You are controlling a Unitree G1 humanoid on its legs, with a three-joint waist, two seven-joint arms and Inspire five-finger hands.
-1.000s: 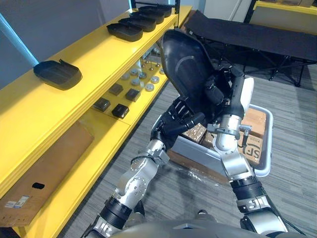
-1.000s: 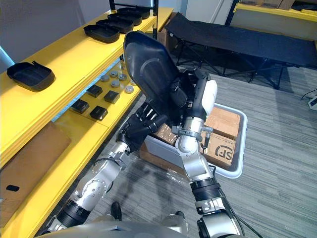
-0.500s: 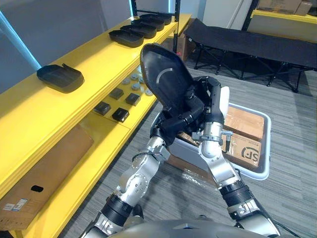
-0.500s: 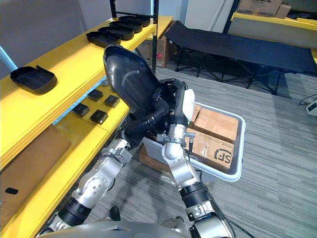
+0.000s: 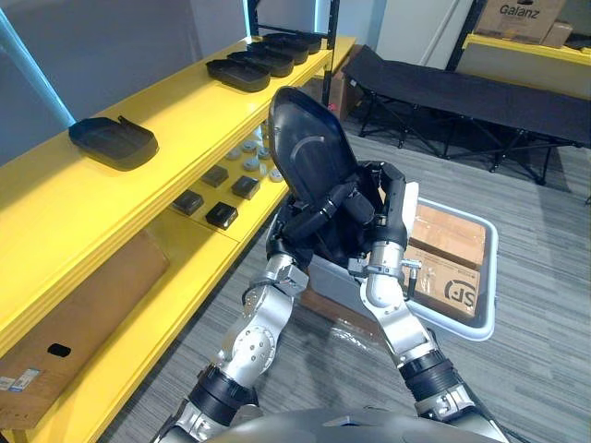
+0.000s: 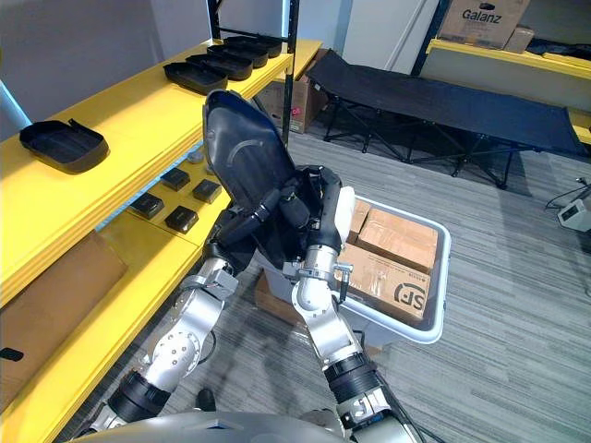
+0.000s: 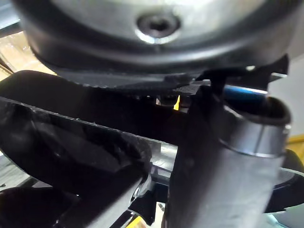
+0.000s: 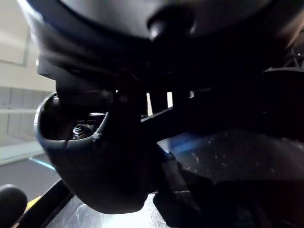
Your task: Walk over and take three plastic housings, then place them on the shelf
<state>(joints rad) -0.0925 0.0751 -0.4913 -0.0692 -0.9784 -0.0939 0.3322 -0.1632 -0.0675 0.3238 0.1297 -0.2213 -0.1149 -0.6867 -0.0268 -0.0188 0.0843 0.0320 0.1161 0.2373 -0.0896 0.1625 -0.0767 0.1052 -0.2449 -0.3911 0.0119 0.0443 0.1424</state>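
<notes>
Over the last second the plastic housing (image 5: 309,157) was kept upright, while the left hand (image 5: 319,217) was shifted from a spread-finger prop underneath to fingers spread across its lower face. The right hand (image 5: 383,198) was kept clamped on its right edge. The housing was held clear of the yellow shelf (image 5: 175,101), near other housings (image 5: 113,141) laid on top; placement was judged next, not yet done.
</notes>
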